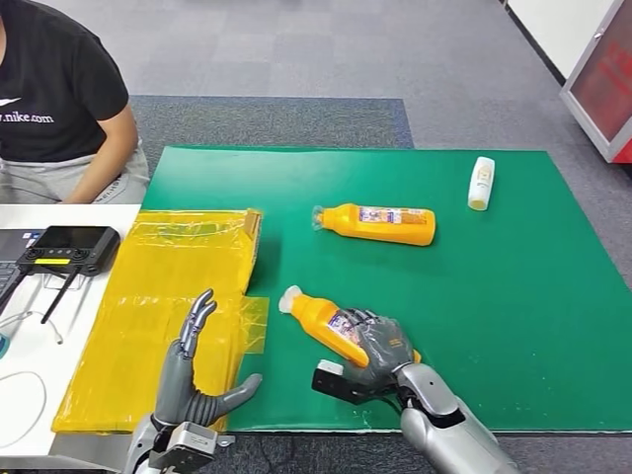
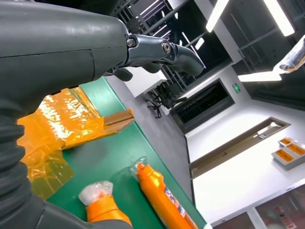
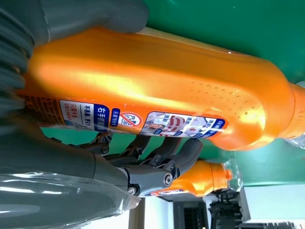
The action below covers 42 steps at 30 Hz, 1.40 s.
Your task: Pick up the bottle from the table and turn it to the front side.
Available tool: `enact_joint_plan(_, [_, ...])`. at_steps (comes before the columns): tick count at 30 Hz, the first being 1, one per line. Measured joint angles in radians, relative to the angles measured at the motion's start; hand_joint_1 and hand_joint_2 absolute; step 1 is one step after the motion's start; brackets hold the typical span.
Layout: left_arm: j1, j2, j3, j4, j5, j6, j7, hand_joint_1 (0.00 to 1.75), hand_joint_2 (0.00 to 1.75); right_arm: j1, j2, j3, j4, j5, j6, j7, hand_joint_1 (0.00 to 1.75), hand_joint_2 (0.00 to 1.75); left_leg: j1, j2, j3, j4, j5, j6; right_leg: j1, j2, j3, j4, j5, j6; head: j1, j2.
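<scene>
The right hand [image 1: 378, 344] is wrapped around the body of a glossy orange plastic bottle with a blue-and-white label [image 1: 328, 323], which is seen against the green table mat [image 1: 521, 296] near its 6 o'clock edge, its plastic-wrapped cap [image 1: 289, 298] pointing toward 10 o'clock; in the right wrist view the dark fingers [image 3: 169, 157] curl along the label side while the thick grey thumb [image 3: 107, 14] presses the opposite side – a firm grasp; whether the bottle is off the mat cannot be told. The left hand [image 1: 190, 380] hovers over a flat cardboard box wrapped in yellow tape at the mat's 8 o'clock corner, fingers spread and holding nothing. A second orange bottle of the same kind [image 1: 380, 224] lies on its side near the mat's centre, cap toward 9 o'clock, well apart from the held one; a small white bottle with a yellow label [image 1: 481, 184] rests toward 1 o'clock. Beyond the mat at 10 o'clock sits a person in a black T-shirt [image 1: 52, 89] – beside a white table [image 1: 23, 395] carrying a black handheld controller [image 1: 71, 247].
</scene>
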Motion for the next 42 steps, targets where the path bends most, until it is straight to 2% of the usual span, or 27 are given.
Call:
enact_joint_plan(5, [0.001, 0.000, 0.006, -0.024, -0.008, -0.005, 0.000, 0.00, 1.75, 0.032, 0.006, -0.014, -0.001, -0.007, -0.116, -0.036, 1.75, 1.75, 0.000, 0.000, 0.001, 0.000, -0.003, 0.000, 0.000, 0.000, 0.003, 0.000, -0.002, 0.000, 0.000, 0.000])
enact_joint_plan(7, [0.003, 0.000, 0.009, -0.034, -0.009, -0.005, -0.001, 0.00, 1.75, 0.057, 0.013, -0.030, -0.011, -0.049, -0.180, -0.082, 1.75, 1.75, 0.000, 0.000, 0.001, 0.000, -0.003, 0.001, 0.000, 0.000, 0.003, 0.000, 0.000, -0.001, 0.000, 0.000])
enact_joint_plan(11, [0.007, -0.007, 0.022, -0.055, 0.024, -0.004, -0.031, 0.00, 1.75, 0.115, 0.039, -0.087, -0.062, -0.291, -0.251, -0.265, 1.75, 1.75, 0.000, 0.000, -0.001, 0.000, -0.005, -0.001, 0.000, 0.001, 0.002, 0.000, 0.003, 0.002, 0.000, 0.000])
enact_joint_plan(14, [0.009, -0.020, 0.033, -0.066, 0.090, -0.021, -0.058, 0.00, 1.75, 0.158, 0.066, -0.121, -0.112, -0.456, -0.246, -0.377, 1.75, 1.75, 0.001, 0.001, -0.005, 0.000, -0.005, -0.003, 0.001, 0.002, 0.000, 0.001, 0.002, 0.001, 0.000, 0.000])
enact_joint_plan(17, [0.010, -0.033, 0.044, -0.070, 0.190, -0.086, -0.062, 0.00, 1.75, 0.201, 0.092, -0.142, -0.168, -0.570, -0.222, -0.445, 1.75, 1.75, 0.001, 0.001, -0.013, 0.000, -0.004, -0.005, 0.001, 0.002, -0.008, 0.004, 0.003, 0.001, 0.000, 0.000])
enact_joint_plan(20, [0.010, -0.045, 0.057, -0.066, 0.297, -0.178, -0.046, 0.00, 1.75, 0.238, 0.108, -0.151, -0.221, -0.638, -0.194, -0.471, 1.75, 1.75, 0.001, 0.001, -0.022, 0.000, -0.002, -0.006, 0.001, 0.002, -0.017, 0.006, 0.003, 0.000, 0.000, 0.000])
enact_joint_plan(26, [0.005, -0.084, 0.090, -0.042, 0.507, -0.336, 0.007, 0.00, 1.75, 0.286, 0.121, -0.146, -0.292, -0.664, -0.179, -0.485, 1.75, 1.75, 0.001, 0.001, -0.036, 0.000, 0.001, -0.006, 0.001, 0.001, -0.031, 0.008, 0.005, -0.001, 0.000, 0.000])
enact_joint_plan(34, [-0.049, -0.143, 0.135, 0.039, 0.688, -0.444, 0.124, 0.00, 1.75, 0.298, 0.135, -0.114, -0.340, -0.762, -0.147, -0.518, 1.75, 1.75, 0.001, 0.001, -0.040, 0.000, 0.002, -0.007, 0.001, 0.001, -0.035, 0.008, 0.005, -0.002, 0.000, 0.000])
enact_joint_plan(42, [-0.126, -0.165, 0.137, 0.169, 0.772, -0.577, 0.227, 0.00, 1.75, 0.286, 0.148, -0.087, -0.360, -0.811, -0.112, -0.562, 1.75, 1.75, 0.001, 0.001, -0.041, 0.000, 0.002, -0.007, 0.001, 0.001, -0.036, 0.008, 0.006, -0.002, 0.000, 0.000])
